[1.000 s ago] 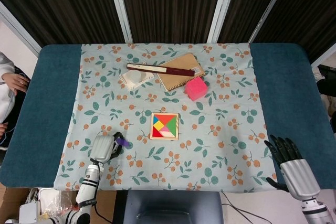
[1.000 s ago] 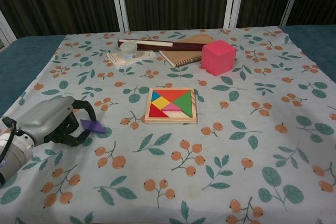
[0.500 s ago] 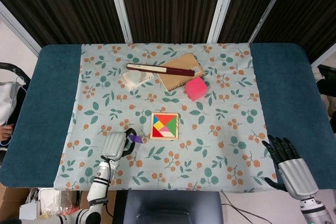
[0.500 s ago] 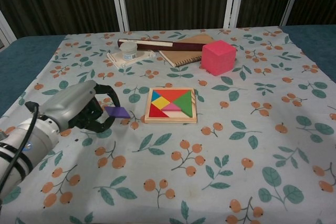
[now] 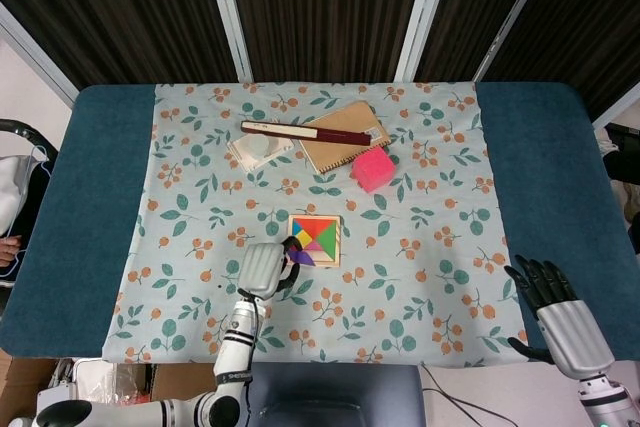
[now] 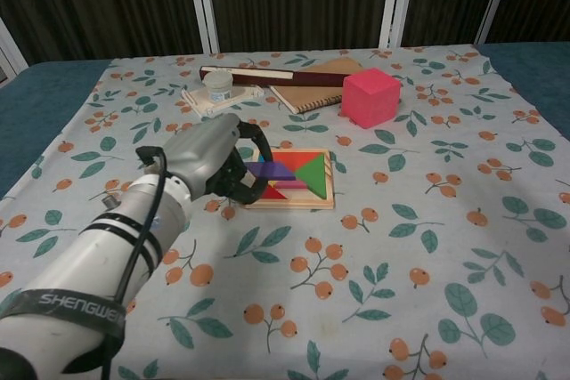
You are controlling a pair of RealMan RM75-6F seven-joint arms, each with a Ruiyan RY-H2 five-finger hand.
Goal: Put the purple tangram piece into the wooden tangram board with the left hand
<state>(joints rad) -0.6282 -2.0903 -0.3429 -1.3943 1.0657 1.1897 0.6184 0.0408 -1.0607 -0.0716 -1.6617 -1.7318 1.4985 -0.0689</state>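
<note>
My left hand [image 5: 266, 268] [image 6: 212, 160] pinches the flat purple tangram piece [image 5: 299, 256] [image 6: 271, 170] and holds it over the left part of the wooden tangram board [image 5: 326, 261] [image 6: 307, 201]. The board lies mid-cloth with red, green, pink and yellow pieces in it; the hand and piece hide its left edge in the chest view. My right hand [image 5: 556, 314] hovers at the table's near right corner, fingers spread, holding nothing, seen only in the head view.
A pink cube [image 5: 373, 169] [image 6: 370, 96], a brown notebook [image 5: 345, 135] [image 6: 313, 84], a dark red stick [image 5: 305, 132] [image 6: 258, 76] and a white holder with a small jar [image 5: 259, 148] [image 6: 217, 89] lie at the back of the floral cloth [image 5: 420, 207].
My left hand has carried the purple piece rightwards from the cloth's near left to above the board's left side. The right hand has barely moved.
</note>
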